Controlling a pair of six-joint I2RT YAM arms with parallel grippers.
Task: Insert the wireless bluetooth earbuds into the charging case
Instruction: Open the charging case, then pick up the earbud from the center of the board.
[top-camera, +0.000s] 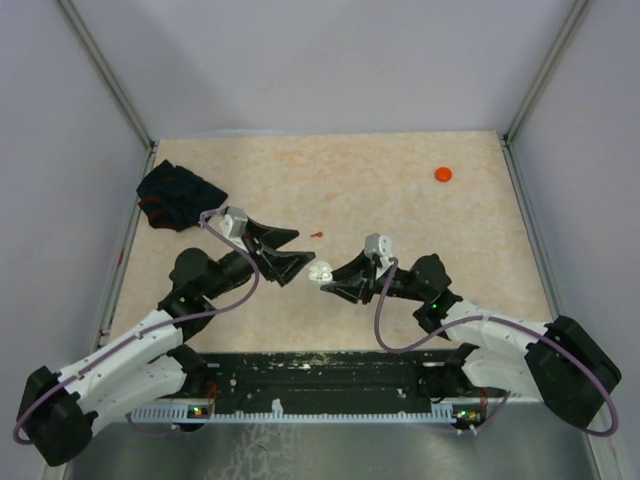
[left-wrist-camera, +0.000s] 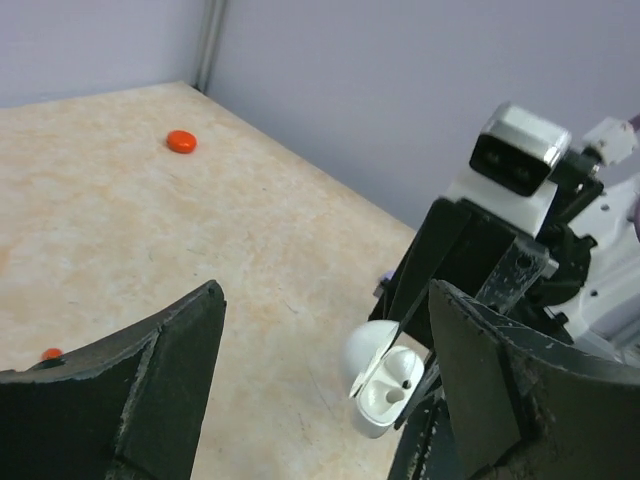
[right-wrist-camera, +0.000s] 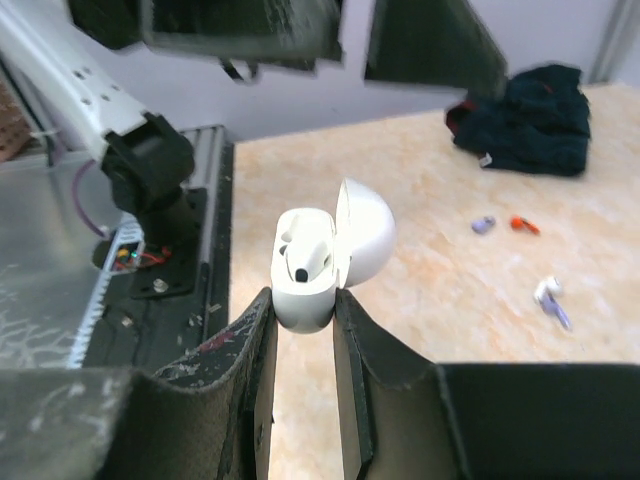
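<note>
My right gripper (top-camera: 324, 277) is shut on the white charging case (top-camera: 320, 270) and holds it above the table with its lid open. The right wrist view shows the case (right-wrist-camera: 308, 262) pinched at its base between the fingers (right-wrist-camera: 352, 340). My left gripper (top-camera: 300, 250) is open and empty, just left of the case (left-wrist-camera: 383, 388). A red earbud (top-camera: 316, 233) lies on the table behind the grippers. In the right wrist view a pale purple earbud (right-wrist-camera: 483, 224), the red one (right-wrist-camera: 521, 224) and a white one (right-wrist-camera: 550, 295) lie on the table. I cannot tell if anything sits in the case.
A black cloth with red marks (top-camera: 178, 197) lies at the far left. A round red disc (top-camera: 443, 174) sits at the far right and also shows in the left wrist view (left-wrist-camera: 181, 141). Metal frame posts and grey walls border the table.
</note>
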